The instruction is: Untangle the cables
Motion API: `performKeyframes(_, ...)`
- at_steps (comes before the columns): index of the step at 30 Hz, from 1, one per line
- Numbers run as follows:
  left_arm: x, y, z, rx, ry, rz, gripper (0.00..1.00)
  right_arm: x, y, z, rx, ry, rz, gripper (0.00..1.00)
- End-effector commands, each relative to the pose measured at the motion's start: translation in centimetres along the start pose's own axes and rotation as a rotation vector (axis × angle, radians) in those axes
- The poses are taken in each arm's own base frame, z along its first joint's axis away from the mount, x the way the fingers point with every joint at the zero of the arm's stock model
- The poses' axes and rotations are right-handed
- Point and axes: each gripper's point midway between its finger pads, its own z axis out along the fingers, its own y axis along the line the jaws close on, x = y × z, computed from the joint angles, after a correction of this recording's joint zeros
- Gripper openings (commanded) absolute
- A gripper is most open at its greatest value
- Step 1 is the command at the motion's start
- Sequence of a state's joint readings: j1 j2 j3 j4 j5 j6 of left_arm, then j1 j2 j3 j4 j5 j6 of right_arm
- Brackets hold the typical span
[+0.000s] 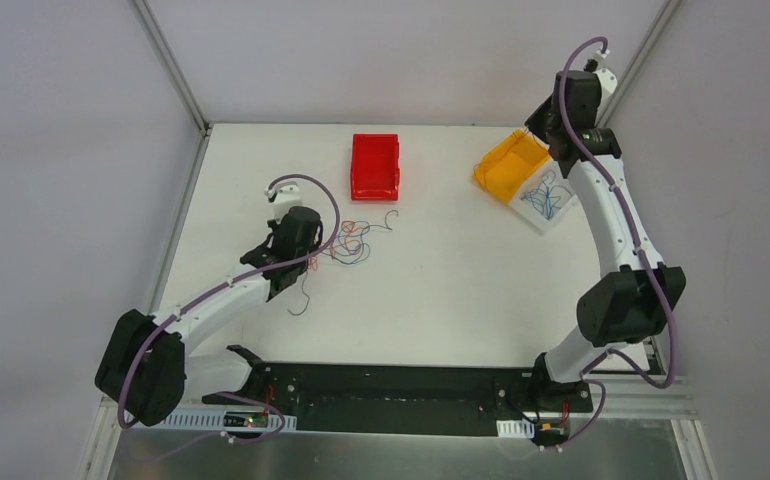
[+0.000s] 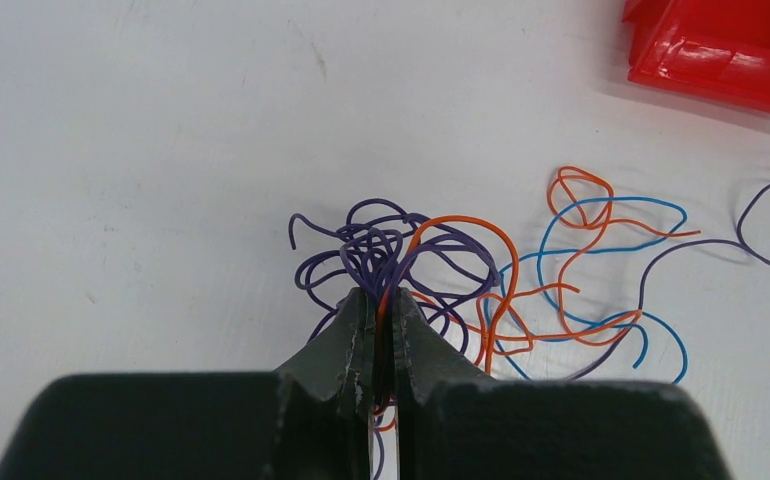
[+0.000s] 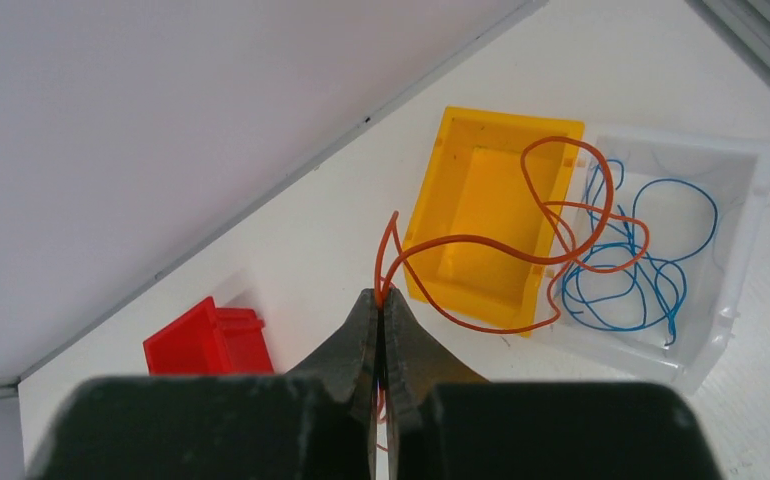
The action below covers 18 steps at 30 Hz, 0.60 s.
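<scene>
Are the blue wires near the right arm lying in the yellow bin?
No, those blue wires lie in the clear bin right beside the yellow bin.

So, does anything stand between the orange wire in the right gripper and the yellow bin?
Nothing visible does. The orange wire hangs from the shut right gripper over the open yellow bin, which looks empty. Its far loop overlaps the clear bin of blue wires.

On the white table (image 1: 461, 280) — a red bin (image 1: 374, 165) alone, a yellow bin (image 1: 511, 163) touching a clear bin (image 1: 541, 222).
</scene>
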State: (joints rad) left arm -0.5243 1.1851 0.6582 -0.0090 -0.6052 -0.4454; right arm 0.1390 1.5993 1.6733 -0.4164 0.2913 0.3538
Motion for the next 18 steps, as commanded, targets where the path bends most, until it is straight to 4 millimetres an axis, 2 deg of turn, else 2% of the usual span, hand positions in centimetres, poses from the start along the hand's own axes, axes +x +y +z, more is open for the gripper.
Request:
performKeyframes(1, -1.1, -0.7, -0.6, 0.051, -0.041, -0.006, 0.00, -2.4, 0.1, 1.5, 0.016, -0.052, -0.001, 0.00)
performKeyframes(11, -1.2, -0.7, -0.8, 0.065, -0.051, -0.005, 0.00, -2.9, -1.1, 7.4, 0.090, -0.069, -0.082, 0.00)
performKeyframes(13, -1.2, -0.7, -0.8, 0.061, -0.054, -0.005, 0.00, -2.0, -1.0, 8.4, 0.081, -0.041, -0.112, 0.00)
performKeyframes(18, -1.3, -0.7, -0.7, 0.060, -0.055, -0.001, 0.00, 1.6, -0.9, 10.6, 0.043, 0.057, -0.114, 0.00)
